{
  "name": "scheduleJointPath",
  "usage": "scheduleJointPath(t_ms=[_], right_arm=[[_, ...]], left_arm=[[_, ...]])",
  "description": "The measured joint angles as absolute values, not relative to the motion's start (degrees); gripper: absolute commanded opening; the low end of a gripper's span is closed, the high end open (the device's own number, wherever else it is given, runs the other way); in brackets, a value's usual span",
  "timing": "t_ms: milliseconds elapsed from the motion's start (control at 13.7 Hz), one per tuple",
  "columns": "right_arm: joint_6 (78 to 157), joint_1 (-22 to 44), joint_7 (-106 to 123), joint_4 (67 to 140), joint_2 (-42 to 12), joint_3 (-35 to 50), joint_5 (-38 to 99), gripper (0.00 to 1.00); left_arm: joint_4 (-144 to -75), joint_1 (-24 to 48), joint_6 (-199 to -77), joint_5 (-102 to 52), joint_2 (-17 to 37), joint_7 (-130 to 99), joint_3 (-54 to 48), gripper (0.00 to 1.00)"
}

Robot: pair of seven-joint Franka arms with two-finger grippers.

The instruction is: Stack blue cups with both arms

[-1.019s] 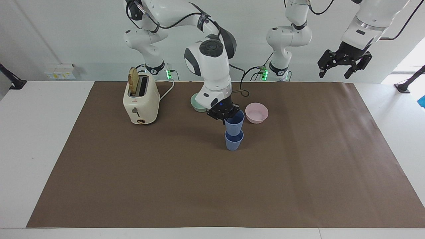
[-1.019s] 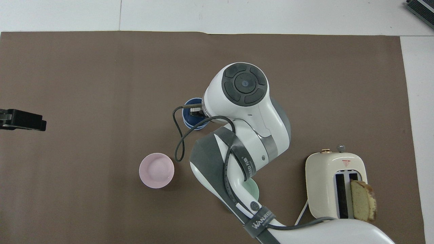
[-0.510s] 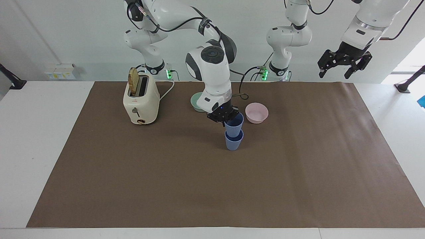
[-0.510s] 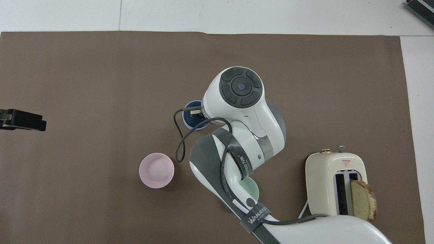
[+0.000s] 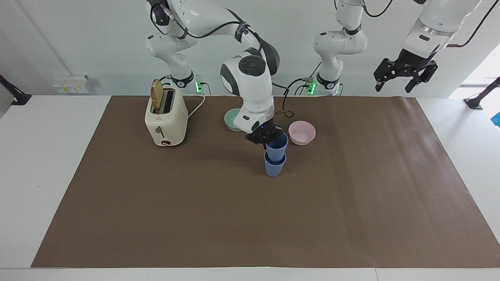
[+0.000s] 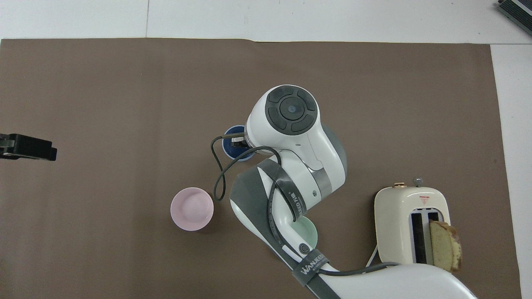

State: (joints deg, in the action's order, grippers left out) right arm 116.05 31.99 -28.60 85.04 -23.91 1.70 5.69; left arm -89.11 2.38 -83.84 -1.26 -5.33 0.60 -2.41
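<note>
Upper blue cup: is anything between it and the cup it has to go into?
Nothing visible. The right gripper, shut on the upper blue cup, holds it with its base already inside the lower blue cup. The pink bowl and green bowl sit aside, nearer the robots.

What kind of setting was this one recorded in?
Most likely a robotics lab set up as a mock kitchen: two white arms mounted at a table covered with brown paper, holding only staged items like a toaster and blue cups.
</note>
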Motion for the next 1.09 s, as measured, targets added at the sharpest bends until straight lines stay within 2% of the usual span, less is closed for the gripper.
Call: scheduleJointPath(t_ms=[146, 218, 291, 364, 437, 874, 1092], right_arm=[[116.05, 31.75, -28.29, 85.28, -23.91, 1.59, 5.69, 0.0], [116.05, 31.66, -27.97, 85.34, -23.91, 1.54, 5.69, 0.03], [116.05, 31.6, -27.62, 85.37, -23.91, 1.53, 5.69, 0.37], [116.05, 31.56, -27.49, 85.4, -23.91, 1.53, 5.69, 0.64], [116.06, 31.5, -27.46, 85.4, -23.91, 1.53, 5.69, 0.88], [116.08, 31.03, -27.26, 85.41, -23.91, 1.53, 5.69, 1.0], [116.08, 30.35, -26.61, 85.45, -23.91, 1.46, 5.5, 1.0]], left_arm=[[-89.11, 2.38, -83.84, -1.26, -5.33, 0.6, -2.41, 1.0], [-89.11, 2.38, -83.84, -1.26, -5.33, 0.6, -2.41, 1.0], [-89.11, 2.38, -83.84, -1.26, -5.33, 0.6, -2.41, 1.0], [-89.11, 2.38, -83.83, -1.26, -5.33, 0.6, -2.41, 1.0], [-89.11, 2.38, -83.83, -1.26, -5.33, 0.6, -2.41, 1.0], [-89.11, 2.38, -83.82, -1.26, -5.33, 0.6, -2.41, 1.0], [-89.11, 2.38, -83.82, -1.26, -5.33, 0.6, -2.41, 1.0]])
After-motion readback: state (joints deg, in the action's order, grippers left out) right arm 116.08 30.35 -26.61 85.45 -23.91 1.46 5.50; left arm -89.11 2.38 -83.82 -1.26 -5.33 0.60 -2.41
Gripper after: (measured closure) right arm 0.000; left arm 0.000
